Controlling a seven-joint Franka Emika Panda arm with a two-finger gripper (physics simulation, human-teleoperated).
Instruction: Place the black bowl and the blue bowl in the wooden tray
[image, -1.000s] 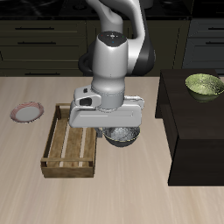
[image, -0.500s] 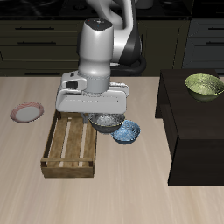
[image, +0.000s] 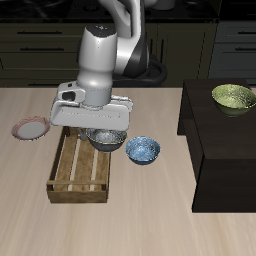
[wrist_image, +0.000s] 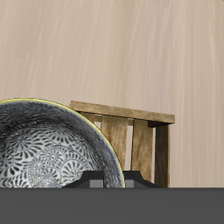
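My gripper (image: 100, 128) is shut on the black bowl (image: 104, 140), which has a grey speckled inside, and holds it in the air over the back end of the wooden tray (image: 80, 172). In the wrist view the black bowl (wrist_image: 44, 149) fills the near field with the wooden tray (wrist_image: 131, 140) to its right. The fingers are mostly hidden behind the hand. The blue bowl (image: 142, 151), blue with pale patterning, sits on the table beside the tray.
A small pink-rimmed plate (image: 31, 128) lies on the table to the left of the tray. A yellow-green bowl (image: 235, 97) stands on a dark raised cabinet (image: 225, 150) at the table's side.
My arm has carried the black bowl sideways from above the blue bowl to over the tray's back end. The blue bowl has come into view and has not moved.
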